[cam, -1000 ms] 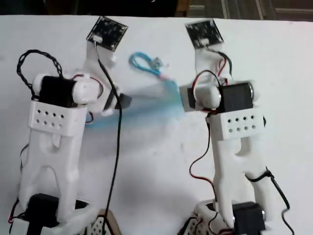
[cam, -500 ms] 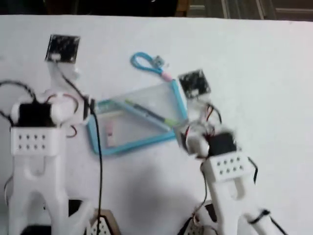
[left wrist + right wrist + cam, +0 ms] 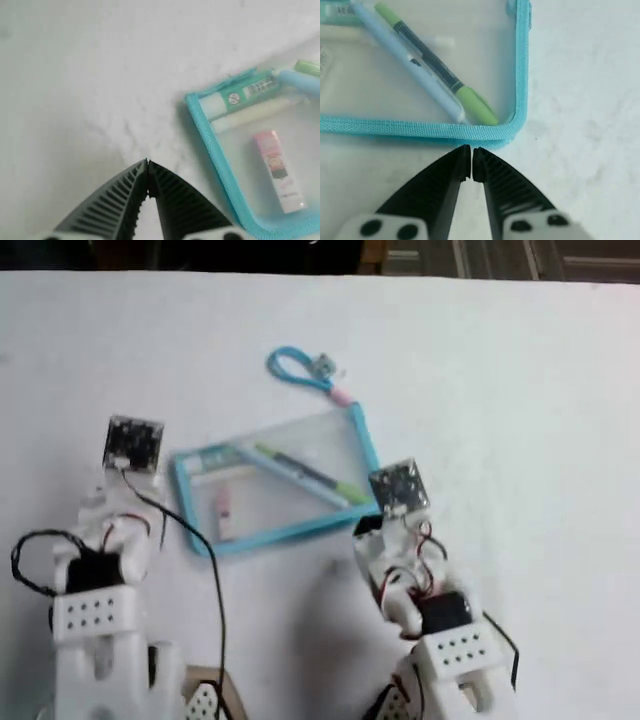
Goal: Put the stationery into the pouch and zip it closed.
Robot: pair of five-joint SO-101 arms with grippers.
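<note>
A clear pouch with a light-blue zip border (image 3: 365,455) lies flat mid-table. Inside it are a blue pen (image 3: 300,478), a green-tipped pen (image 3: 345,488), a pink eraser (image 3: 224,512) and a green-and-white stick (image 3: 243,92). A blue loop strap (image 3: 292,368) runs off its far corner. My left gripper (image 3: 148,164) is shut and empty over bare table, a short way from the pouch's corner (image 3: 192,100). My right gripper (image 3: 471,151) is shut and empty, with its tips just at the near edge of the pouch (image 3: 470,131), by the pens (image 3: 438,71).
White tabletop lies all around the pouch. Both arm bodies (image 3: 95,615) (image 3: 445,640) stand at the near edge, left and right of the pouch. A dark gap runs beyond the table's far edge (image 3: 300,255).
Both arms have drawn back from over the pouch toward the table's near edge. The pouch, earlier blurred and partly covered, now lies still and uncovered.
</note>
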